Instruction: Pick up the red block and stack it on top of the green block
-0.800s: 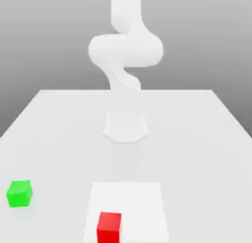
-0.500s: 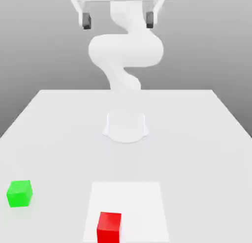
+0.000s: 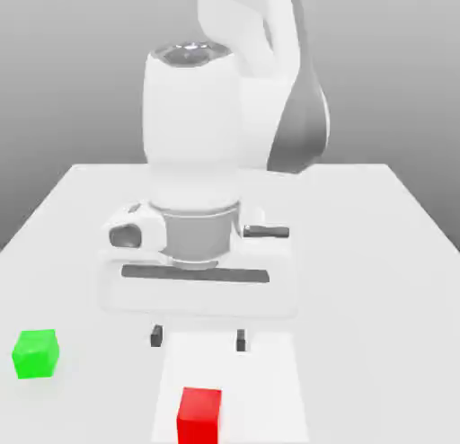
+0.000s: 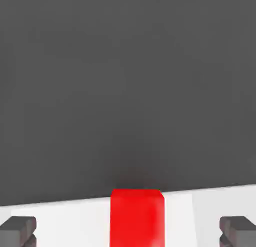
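My jaws (image 3: pixel 199 338): one pair, pointing down, parted, nothing between them, above the worktop (image 3: pixel 359 280). My arm (image 3: pixel 193 128): wrist upright, hand level and broadside in the exterior view, links rising behind it toward that view's right. Red block (image 3: pixel 199 417): one, resting on the white panel near my jaws, apart from them. Green block (image 3: pixel 36 354): one, on the worktop at the exterior view's left, well apart from the red block.
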Robot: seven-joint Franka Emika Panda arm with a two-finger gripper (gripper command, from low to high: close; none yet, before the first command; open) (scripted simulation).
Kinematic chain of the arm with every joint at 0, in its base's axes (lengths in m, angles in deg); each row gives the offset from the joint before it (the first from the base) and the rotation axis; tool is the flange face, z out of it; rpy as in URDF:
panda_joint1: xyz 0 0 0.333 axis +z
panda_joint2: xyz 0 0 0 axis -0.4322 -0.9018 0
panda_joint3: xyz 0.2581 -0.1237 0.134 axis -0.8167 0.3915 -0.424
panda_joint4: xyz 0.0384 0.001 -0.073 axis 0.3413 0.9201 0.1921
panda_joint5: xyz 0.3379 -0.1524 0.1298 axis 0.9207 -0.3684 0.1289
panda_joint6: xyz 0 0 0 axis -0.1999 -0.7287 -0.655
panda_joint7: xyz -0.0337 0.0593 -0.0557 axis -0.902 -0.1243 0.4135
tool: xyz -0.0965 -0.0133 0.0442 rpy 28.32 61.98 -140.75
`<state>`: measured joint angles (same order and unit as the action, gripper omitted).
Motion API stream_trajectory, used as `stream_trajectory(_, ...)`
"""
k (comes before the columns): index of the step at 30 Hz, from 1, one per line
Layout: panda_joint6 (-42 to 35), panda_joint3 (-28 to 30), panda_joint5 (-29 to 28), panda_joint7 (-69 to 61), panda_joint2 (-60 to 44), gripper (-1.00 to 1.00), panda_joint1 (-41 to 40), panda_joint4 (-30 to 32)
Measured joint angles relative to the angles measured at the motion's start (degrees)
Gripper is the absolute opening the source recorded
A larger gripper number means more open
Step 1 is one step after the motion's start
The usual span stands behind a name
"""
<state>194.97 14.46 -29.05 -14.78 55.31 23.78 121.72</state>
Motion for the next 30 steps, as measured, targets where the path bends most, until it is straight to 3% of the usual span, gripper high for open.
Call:
stream_trajectory(5,7.2,-0.37,0.65,-0.46,-10.38,0.0,-0.46,-0.66)
stream_trajectory(6,8.81,-0.5,0.8,-0.56,-12.36,-1.0,-0.56,-0.96)
stream_trajectory(13,9.2,-0.6,0.75,-0.51,-12.81,-1.0,-0.65,-1.02)
stream_trajectory(18,2.0,0.11,0.03,-0.04,-4.17,-1.0,-0.97,0.43)
stream_trajectory(27,-1.46,14.74,2.58,-3.33,3.02,-1.0,-16.73,4.47)
stream_trajectory(30,2.79,14.4,6.61,-6.41,-1.65,-1.0,-19.39,4.36)
